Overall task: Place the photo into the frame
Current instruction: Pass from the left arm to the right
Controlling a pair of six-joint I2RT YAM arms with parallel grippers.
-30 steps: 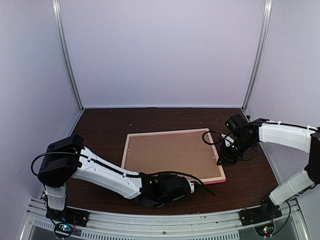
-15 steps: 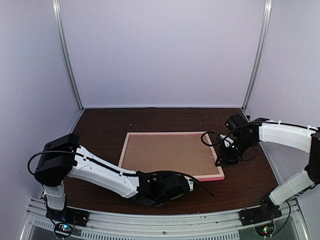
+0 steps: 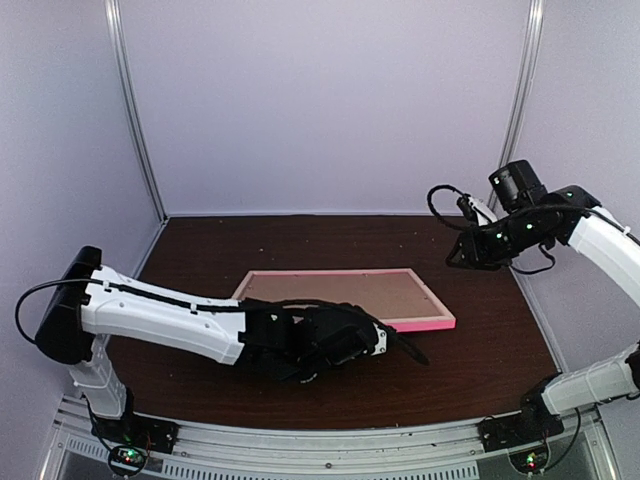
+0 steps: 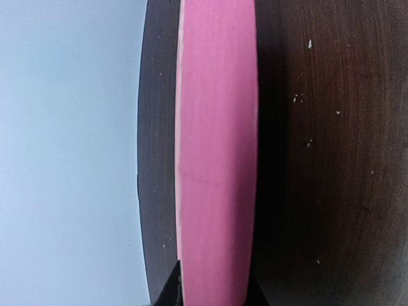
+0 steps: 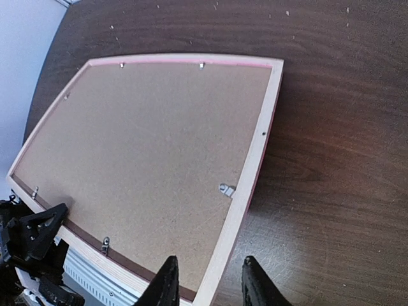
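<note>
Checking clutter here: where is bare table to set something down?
Free: the far strip of table between the frame and back wall, and the patch right of the frame. Crowded: the near side, where the left gripper grips the frame's rail.

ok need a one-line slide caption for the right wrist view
Open right gripper looking down on the back of the frame, brown backing board filling it.

- From above, you can't make out where the left claw meets the frame; its own dark wrist covers that spot.
- The left wrist view's bottom edge crops its fingers.
- The backing board hides the frame's inside.
</note>
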